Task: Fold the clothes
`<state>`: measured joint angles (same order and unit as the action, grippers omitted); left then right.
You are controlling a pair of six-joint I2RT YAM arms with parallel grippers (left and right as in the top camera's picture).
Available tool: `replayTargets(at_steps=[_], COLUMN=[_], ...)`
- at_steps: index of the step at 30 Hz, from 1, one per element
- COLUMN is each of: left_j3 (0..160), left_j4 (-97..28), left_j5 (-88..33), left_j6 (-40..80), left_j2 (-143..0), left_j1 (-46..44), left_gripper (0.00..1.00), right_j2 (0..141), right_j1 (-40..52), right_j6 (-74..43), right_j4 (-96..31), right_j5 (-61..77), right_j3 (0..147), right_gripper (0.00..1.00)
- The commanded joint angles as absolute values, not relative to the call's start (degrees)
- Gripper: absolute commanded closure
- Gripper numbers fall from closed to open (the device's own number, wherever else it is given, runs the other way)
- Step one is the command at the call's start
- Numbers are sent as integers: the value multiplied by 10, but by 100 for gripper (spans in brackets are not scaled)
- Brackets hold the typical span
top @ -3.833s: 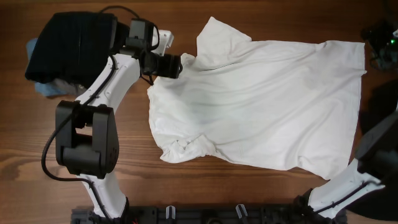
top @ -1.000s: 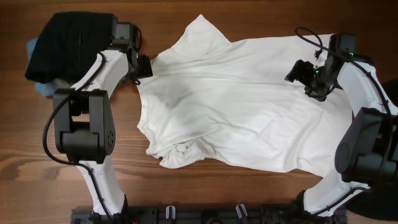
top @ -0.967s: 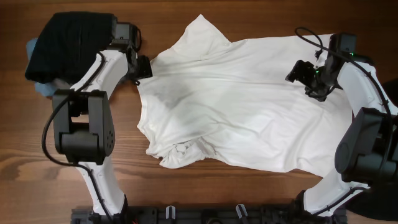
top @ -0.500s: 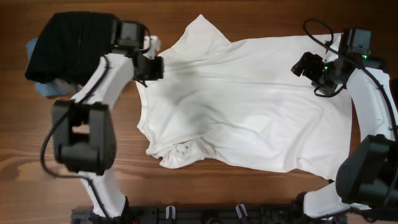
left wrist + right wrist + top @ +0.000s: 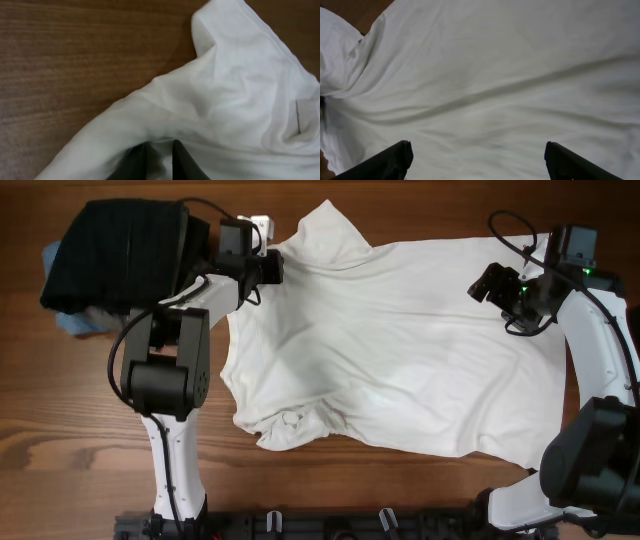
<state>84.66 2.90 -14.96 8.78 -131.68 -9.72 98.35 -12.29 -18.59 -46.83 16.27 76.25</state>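
Looking down from overhead, a large white T-shirt (image 5: 400, 350) lies spread and lightly wrinkled over the middle and right of the wooden table (image 5: 60, 440), its hem reaching toward the right edge. One sleeve points at the far edge and the other is bunched up toward the near edge. A folded black garment (image 5: 115, 250) sits in the far-left corner, with a light blue piece (image 5: 75, 322) peeking out from under it at the left edge. The left gripper (image 5: 268, 268) rests at the shirt's shoulder close to the far edge, just beside the black garment. The right gripper (image 5: 487, 284) hovers over the shirt near the far-right corner. Seen from the left wrist, the two dark fingers (image 5: 136, 162) are drawn close together with a small open gap between them over the white fabric, and the shirt's seam and sleeve rise over bare brown wood. Seen from the right wrist, the two dark fingertips (image 5: 390, 159) stand wide apart, released and holding nothing, above softly creased white cloth that fills nearly the whole view.
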Motion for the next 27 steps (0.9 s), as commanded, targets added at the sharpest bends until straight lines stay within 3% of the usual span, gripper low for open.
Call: replayTargets(at_steps=[1, 5, 8, 9, 11, 13, 14, 16, 19, 24, 27], left_j3=[903, 1056, 1192, 1267, 1328, 1385, 1398, 1404, 1404, 1404, 1357], left_j4=[39, -27, -155, -253, -352, -480, -532, -642, -785, -959, -965], left_j5=[-134, -163, -168, -169, -169, -169, -169, -169, -170, -56, -36], left_j6=[155, 151, 106, 72, 43, 36, 36, 36, 36, 93, 144], left_j2=[-1369, -1368, -1368, -1365, -1355, -1329, -1312, -1269, -1221, -1169, -1143], left_j1=[-75, -71, -71, -69, -66, -61, -58, -53, -47, -50, -50], left_gripper=[84, 85, 80, 71, 65, 35, 29, 31, 60, 62, 59], right_j2=[980, 980, 980, 980, 980, 980, 980, 979, 966, 900, 855], right_j1=[-125, -125, -126, -126, -128, -132, -135, -136, -136, -135, -135], right_j6=[-195, -193, -191, -197, -209, -226, -224, -215, -196, -197, -202], right_j4=[-468, -472, -484, -491, -507, -531, -538, -551, -572, -602, -637], right_j5=[163, 163, 163, 149, 107, 69, 68, 71, 77, 118, 131], right_j3=[761, 762, 762, 762, 762, 761, 762, 761, 762, 761, 761], right_gripper=[11, 11, 10, 11, 10, 10, 10, 11, 12, 12, 10])
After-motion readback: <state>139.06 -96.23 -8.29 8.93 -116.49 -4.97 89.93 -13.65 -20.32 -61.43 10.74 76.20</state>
